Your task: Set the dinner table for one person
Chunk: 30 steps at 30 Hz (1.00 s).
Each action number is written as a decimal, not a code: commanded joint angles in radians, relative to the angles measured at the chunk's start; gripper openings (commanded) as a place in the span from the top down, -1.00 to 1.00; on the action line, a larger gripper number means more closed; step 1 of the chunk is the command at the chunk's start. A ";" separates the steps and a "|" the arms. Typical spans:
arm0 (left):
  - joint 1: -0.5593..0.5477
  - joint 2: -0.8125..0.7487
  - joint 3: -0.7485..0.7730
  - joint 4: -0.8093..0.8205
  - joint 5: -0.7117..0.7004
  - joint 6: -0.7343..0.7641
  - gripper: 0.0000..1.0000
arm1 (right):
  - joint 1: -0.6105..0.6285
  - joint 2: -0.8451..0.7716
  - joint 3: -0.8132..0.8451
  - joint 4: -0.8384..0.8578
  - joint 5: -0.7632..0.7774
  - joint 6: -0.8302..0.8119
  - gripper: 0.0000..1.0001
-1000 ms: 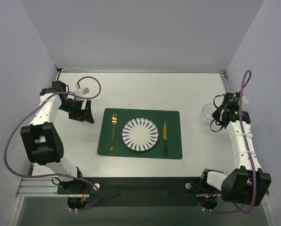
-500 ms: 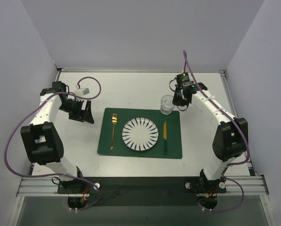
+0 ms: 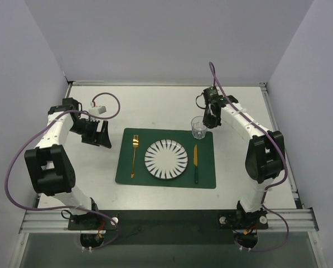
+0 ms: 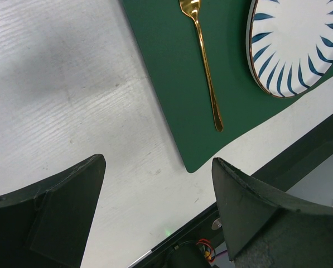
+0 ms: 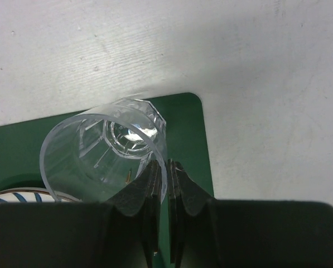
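Dinner table (image 3: 155,106) stretches out from both arm bases, carrying a dark green placemat (image 3: 124,167) with a gold fork (image 3: 134,156), striped plate (image 3: 166,159) and knife (image 3: 196,162). At the mat's far right corner, the right gripper (image 5: 162,167) pinches a clear glass (image 5: 105,162) by its rim. The left gripper (image 4: 158,162) hovers left of the mat, spread wide and empty.

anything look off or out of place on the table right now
Nothing stands out. Fork, plate and knife lie tidy on the mat, nothing spilled or broken. The glass is at the mat's far right corner, its rim pinched by the right gripper, so it is not yet let go.
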<state>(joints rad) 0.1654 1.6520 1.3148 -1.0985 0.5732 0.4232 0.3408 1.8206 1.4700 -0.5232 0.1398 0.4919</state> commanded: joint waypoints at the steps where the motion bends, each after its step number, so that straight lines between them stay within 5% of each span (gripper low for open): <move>1: 0.005 -0.023 -0.003 0.023 0.017 0.019 -0.76 | -0.002 0.029 0.036 -0.047 0.037 -0.007 1.00; 30: 0.005 -0.029 -0.017 0.032 0.013 0.022 -0.76 | 0.010 -0.007 -0.043 -0.049 -0.039 0.031 1.00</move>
<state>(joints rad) 0.1654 1.6520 1.3018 -1.0889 0.5728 0.4267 0.3393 1.8545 1.4498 -0.5198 0.1223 0.5182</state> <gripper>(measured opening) 0.882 0.073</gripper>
